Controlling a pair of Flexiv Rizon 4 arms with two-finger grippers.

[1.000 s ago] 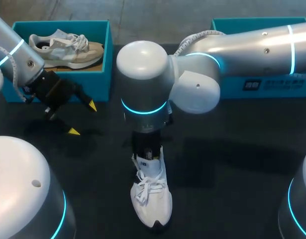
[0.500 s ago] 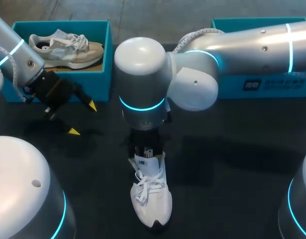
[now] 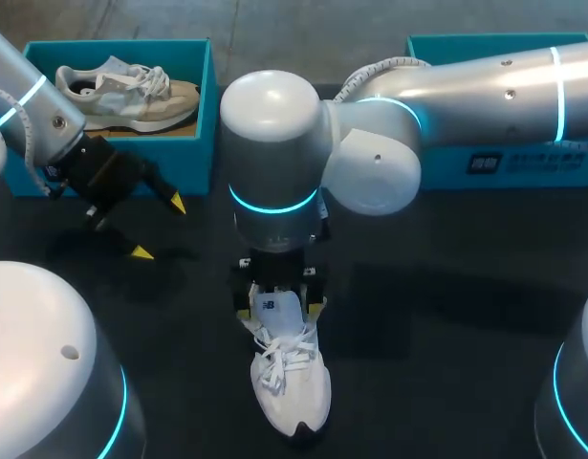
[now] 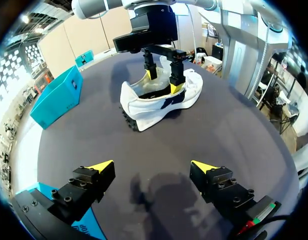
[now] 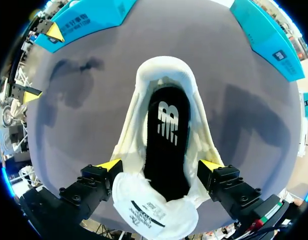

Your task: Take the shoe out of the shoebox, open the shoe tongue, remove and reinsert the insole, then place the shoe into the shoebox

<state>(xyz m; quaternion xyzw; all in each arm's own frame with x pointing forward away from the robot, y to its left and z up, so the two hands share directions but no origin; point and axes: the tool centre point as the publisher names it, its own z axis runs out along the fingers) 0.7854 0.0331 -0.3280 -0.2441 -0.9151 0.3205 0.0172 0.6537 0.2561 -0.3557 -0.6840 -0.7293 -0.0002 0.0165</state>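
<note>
Right fingers (image 5: pixel 109 164) spread wide, white shoe (image 5: pixel 164 125) between them

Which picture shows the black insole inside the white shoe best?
The right wrist view: it looks straight down into the white shoe, so the black insole shows plainly. The head view shows only the shoe's top below the right arm; the left wrist view shows the shoe's side and only a bit of the insole.

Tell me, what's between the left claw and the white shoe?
Nothing: bare dark table separates the left gripper and white shoe, shown in the left wrist view.
</note>
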